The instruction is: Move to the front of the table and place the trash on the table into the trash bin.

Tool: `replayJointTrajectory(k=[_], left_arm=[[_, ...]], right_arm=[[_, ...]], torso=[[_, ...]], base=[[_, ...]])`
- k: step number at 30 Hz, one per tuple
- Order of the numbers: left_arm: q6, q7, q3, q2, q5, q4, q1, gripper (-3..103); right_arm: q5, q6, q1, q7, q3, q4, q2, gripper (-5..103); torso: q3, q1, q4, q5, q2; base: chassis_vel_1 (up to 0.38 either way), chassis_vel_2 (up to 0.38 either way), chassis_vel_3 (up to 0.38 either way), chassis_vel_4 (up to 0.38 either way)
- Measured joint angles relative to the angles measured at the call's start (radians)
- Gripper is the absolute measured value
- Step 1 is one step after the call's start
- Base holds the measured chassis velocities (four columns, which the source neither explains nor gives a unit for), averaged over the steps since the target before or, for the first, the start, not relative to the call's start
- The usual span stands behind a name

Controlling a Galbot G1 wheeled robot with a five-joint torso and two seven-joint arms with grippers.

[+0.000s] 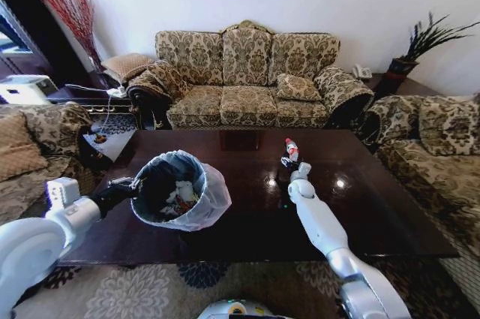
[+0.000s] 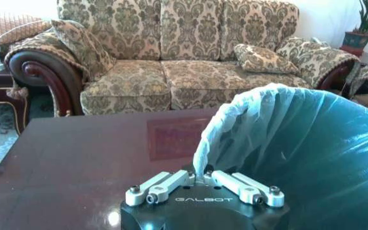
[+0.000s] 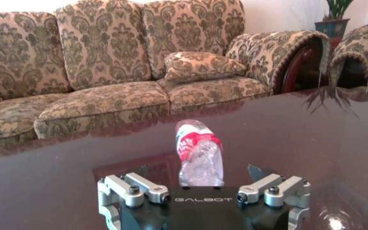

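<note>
The trash bin, black with a translucent white liner, is held tilted over the left part of the dark glossy table. My left gripper is shut on its rim, and the left wrist view shows the fingers pinching the folded liner. Crumpled white trash lies inside the bin. A clear plastic bottle with a red label lies on the table's middle. My right gripper reaches it; in the right wrist view the bottle lies between the open fingers of the gripper.
A patterned sofa stands beyond the table's far edge. More sofas flank the left and right sides. A side table with a cable sits at the back left. A patterned rug lies under the near edge.
</note>
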Motion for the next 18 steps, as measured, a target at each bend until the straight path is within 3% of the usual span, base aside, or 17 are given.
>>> replayJointTrajectory(k=[9,11,14,16,18], left_arm=[[-0.007,0.011,0.013,-0.005,0.016,-0.007,-0.005,0],[-0.007,0.013,0.018,-0.005,0.018,-0.011,-0.006,0],[-0.008,0.015,0.019,-0.007,0.02,-0.012,-0.005,0],[-0.01,0.018,0.016,-0.008,0.02,-0.008,-0.004,0],[-0.01,0.018,0.016,-0.008,0.02,-0.007,-0.004,0]], right_arm=[[0.017,0.002,0.075,-0.059,-0.001,-0.102,-0.008,101],[0.025,-0.007,0.088,-0.069,-0.001,-0.117,-0.01,92],[0.039,-0.022,0.106,-0.078,-0.002,-0.14,-0.008,87],[0.044,-0.032,0.112,-0.084,-0.004,-0.15,-0.004,71],[0.044,-0.033,0.112,-0.085,-0.004,-0.15,-0.004,71]], torso=[[0.0,0.0,0.0,0.0,0.0],[0.0,0.0,-0.0001,0.0,0.0],[0.0,0.0,-0.0002,0.0,0.0],[0.0,0.0,0.0002,0.0001,0.0],[0.0,0.0,0.0002,0.0001,0.0]], base=[[0.0,0.0,0.0,0.0],[0.0,0.0,0.0,0.0],[0.0,0.0,0.0,0.0],[0.0,0.0,0.0,0.0],[0.0,0.0,0.0,0.0]])
